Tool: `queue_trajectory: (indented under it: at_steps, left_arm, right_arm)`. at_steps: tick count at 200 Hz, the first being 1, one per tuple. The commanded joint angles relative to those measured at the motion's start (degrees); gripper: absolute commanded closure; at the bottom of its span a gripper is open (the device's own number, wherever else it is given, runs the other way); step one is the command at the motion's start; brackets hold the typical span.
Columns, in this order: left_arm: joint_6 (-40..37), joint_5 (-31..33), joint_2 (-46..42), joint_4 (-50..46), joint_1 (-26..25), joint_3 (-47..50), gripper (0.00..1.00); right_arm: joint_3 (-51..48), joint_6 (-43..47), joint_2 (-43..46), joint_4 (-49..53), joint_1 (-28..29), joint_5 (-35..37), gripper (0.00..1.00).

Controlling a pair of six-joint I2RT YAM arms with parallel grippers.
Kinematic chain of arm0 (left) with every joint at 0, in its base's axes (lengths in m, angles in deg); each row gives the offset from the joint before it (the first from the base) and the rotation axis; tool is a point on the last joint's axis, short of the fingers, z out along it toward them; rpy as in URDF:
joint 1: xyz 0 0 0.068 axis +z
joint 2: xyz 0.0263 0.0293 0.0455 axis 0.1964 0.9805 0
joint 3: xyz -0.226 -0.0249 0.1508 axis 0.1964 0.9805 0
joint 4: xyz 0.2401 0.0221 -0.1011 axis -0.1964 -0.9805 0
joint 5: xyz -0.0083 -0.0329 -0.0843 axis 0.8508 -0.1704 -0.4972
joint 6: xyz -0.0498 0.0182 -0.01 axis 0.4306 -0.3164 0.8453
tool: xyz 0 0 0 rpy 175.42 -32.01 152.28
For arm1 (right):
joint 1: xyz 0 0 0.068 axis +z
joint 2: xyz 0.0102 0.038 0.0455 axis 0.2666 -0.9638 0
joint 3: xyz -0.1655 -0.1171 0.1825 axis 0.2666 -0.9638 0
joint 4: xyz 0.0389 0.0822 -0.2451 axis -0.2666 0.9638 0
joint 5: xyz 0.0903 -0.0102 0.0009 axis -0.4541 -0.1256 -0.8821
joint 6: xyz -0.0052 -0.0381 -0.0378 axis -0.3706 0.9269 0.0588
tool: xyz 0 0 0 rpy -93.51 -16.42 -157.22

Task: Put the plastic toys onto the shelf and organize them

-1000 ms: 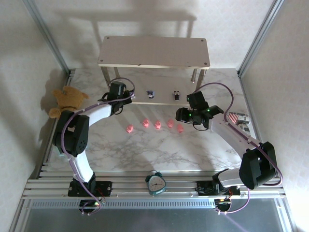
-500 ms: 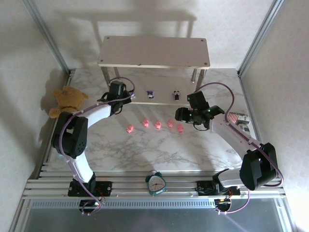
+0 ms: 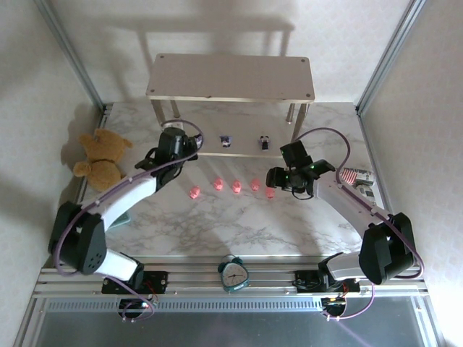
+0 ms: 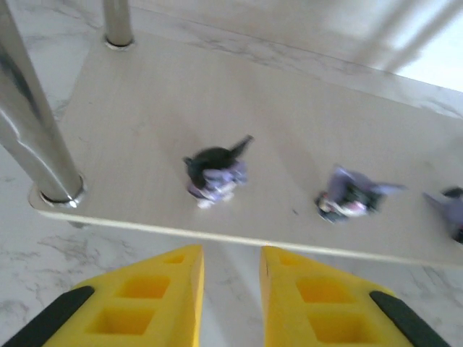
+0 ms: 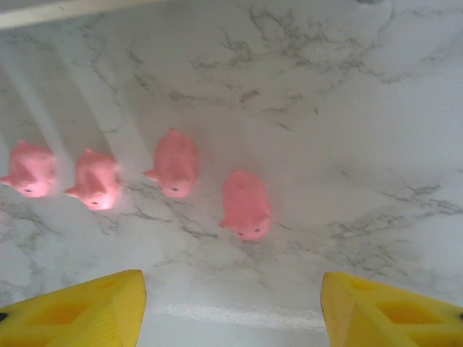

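Observation:
The shelf (image 3: 231, 76) stands at the back, and its lower board (image 4: 289, 108) carries three small dark purple figurines (image 4: 215, 173) (image 4: 349, 196) (image 4: 452, 210). My left gripper (image 4: 231, 256) sits just in front of that board's edge, its yellow fingers a narrow gap apart with nothing between them; from above, the left gripper (image 3: 187, 150) is near the shelf's left leg. Several pink pig toys (image 3: 236, 186) lie in a row on the marble table. My right gripper (image 5: 231, 283) hangs wide open above the rightmost pig (image 5: 246, 204), not touching it.
A brown teddy bear (image 3: 101, 155) lies at the left edge. A teal alarm clock (image 3: 234, 273) stands at the near rail, and a striped object (image 3: 356, 176) sits at the right. The shelf's silver leg (image 4: 36, 144) is close to my left fingers.
My left gripper has opened a little and drawn back slightly from the lower board, leaving a dark figurine there. The right gripper has opened wider and shifted over the rightmost pig.

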Motion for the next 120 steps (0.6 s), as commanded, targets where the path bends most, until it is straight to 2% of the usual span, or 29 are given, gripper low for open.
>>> queue_trajectory:
  at_steps: [1,35,73,120]
  left_arm:
    - [-2.1,3.4,-6.8,-2.7,-1.5,2.1,0.70]
    - [-3.5,4.3,-13.0,-7.7,-1.2,0.8,0.63]
    - [-3.8,2.7,-15.7,-9.8,0.2,0.0,0.61]
    - [-4.2,1.0,-19.0,-10.9,3.4,1.8,0.61]
  right_arm:
    - [-1.6,-0.8,-1.5,2.7,0.5,1.5,0.34]
    - [-0.7,-1.8,-6.4,2.7,3.3,1.6,0.34]
    - [3.0,-3.7,-13.7,3.2,6.3,5.5,0.33]
    - [4.8,-4.8,-18.0,1.9,6.2,7.4,0.36]
